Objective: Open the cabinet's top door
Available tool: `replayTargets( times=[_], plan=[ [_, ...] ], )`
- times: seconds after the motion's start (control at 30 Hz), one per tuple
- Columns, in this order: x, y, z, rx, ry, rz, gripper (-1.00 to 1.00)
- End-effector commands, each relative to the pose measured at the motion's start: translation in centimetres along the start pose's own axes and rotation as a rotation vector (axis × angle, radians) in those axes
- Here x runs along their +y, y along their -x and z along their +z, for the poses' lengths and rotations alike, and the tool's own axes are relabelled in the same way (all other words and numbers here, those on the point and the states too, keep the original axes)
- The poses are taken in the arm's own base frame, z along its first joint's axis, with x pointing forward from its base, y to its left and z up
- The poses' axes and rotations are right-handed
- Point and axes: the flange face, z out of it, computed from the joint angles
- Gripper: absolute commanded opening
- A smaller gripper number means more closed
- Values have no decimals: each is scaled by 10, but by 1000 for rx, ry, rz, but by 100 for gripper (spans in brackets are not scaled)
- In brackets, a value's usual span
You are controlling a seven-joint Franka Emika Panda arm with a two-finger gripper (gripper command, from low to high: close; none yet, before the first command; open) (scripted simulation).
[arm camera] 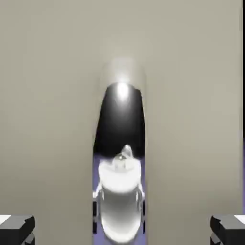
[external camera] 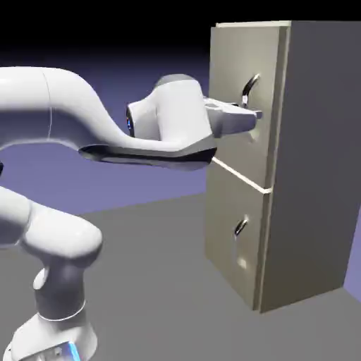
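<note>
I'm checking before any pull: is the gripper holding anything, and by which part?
Nothing: the open gripper has the handle between its fingertips, untouched.

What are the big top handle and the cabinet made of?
The top door's handle looks like shiny polished metal: it mirrors things like a curved mirror, with bright spots. The cabinet could be painted metal or smooth board; its beige front and dark grey side show no wood grain, so I can't tell which.

Top door (external camera: 240, 77) above lower door (external camera: 236, 233), cabinet's (external camera: 314, 169) front
</note>
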Motion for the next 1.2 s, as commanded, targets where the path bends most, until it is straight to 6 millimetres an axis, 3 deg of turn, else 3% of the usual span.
replayTargets(
  times=[0.0,0.8,1.17],
  plan=[
    [-2,2,-4,13,12,0,-100],
    [-62,62,-94,319,319,1,-100],
    [-108,108,-126,495,496,1,-100]
  ],
)
